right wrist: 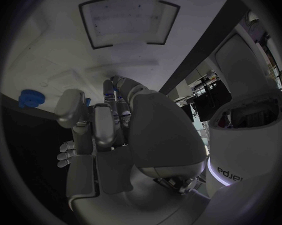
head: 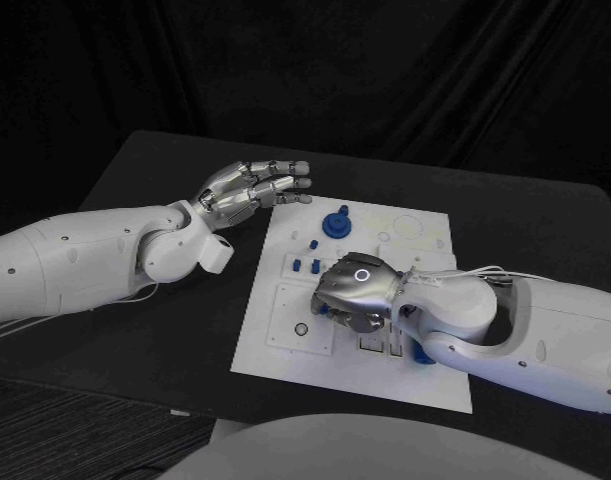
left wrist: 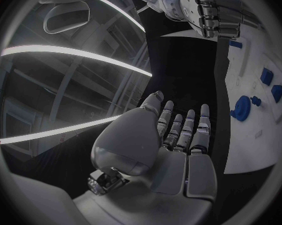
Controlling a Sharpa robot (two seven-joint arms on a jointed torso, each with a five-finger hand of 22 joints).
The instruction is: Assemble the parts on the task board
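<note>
Centrally, white task board [head: 284, 335] on black worktop [head: 147, 330], left hand [head: 255, 187] at upper centre beyond the board's far corner, fingers [left wrist: 184, 127] straight, spread, holding nothing, right hand [head: 351, 292] knuckles-up over board's middle, fingers curled under, grip impossible to tell, one large blue round part [head: 338, 222] upper board, three small blue parts [head: 305, 265] beside.

The black table [head: 161, 330] is backed by dark folded curtains [head: 392, 70] (long bright light strips [left wrist: 72, 52] are seen overhead).

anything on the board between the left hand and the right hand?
Yes. In the head view, between the left hand and the right hand the task board carries a round blue part and small blue pieces.
</note>
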